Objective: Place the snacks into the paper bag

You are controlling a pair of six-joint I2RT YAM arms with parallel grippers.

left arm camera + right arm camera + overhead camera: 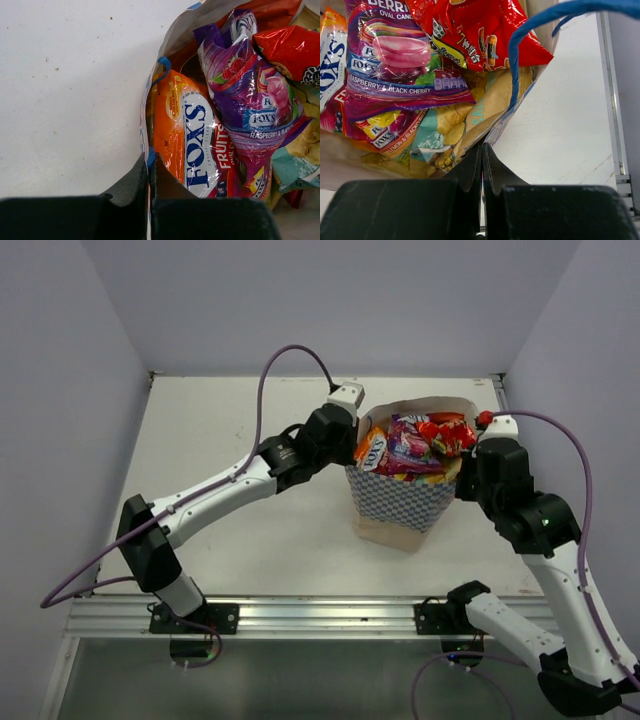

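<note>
The blue-and-white checked paper bag is held tilted between my grippers, right of the middle of the table, full of snacks. On top lie an orange-white packet, a purple packet and a red packet; tan-brown chips sit beneath. My left gripper is shut on the bag's left rim, beside a blue string handle. My right gripper is shut on the bag's right rim, below the other blue handle.
Grey walls enclose the white table on three sides. A metal rail runs along the near edge with both arm bases. Purple cables loop over each arm.
</note>
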